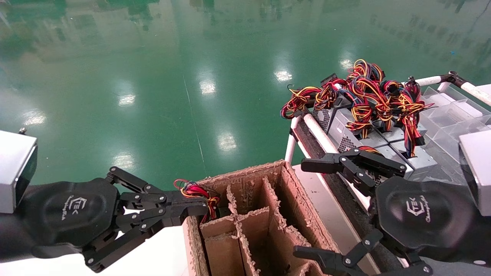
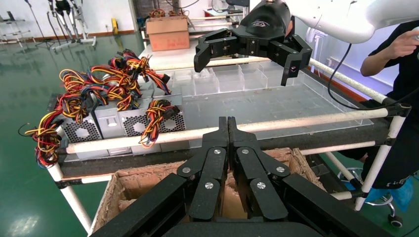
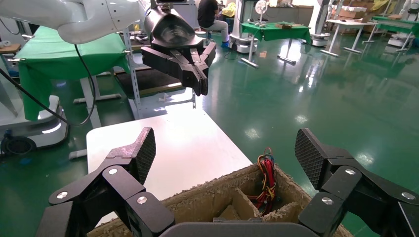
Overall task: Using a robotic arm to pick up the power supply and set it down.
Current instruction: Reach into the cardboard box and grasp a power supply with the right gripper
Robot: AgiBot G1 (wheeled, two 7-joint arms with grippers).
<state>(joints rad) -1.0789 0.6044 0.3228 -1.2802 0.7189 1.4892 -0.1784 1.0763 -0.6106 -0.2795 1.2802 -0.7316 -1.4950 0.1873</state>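
Observation:
Only the power supply's mostly red wire bundle (image 1: 196,191) shows, sticking up out of the far left compartment of the divided cardboard box (image 1: 245,174); its grey body is hidden inside. In the right wrist view the wires (image 3: 267,177) hang down into that cell. My left gripper (image 1: 203,209) is shut with nothing between its fingers, its tips just beside the bundle; from the right wrist it (image 3: 201,86) hovers above the white table, apart from the wires. My right gripper (image 1: 303,209) stands wide open over the box's right side, holding nothing.
A tube-frame rack (image 1: 318,134) to the right carries several grey supply boxes with orange, yellow and red wire bundles (image 1: 364,96) and clear plastic dividers (image 1: 452,111). The white table (image 1: 161,249) lies left of the box. A person (image 2: 400,98) stands beyond the rack.

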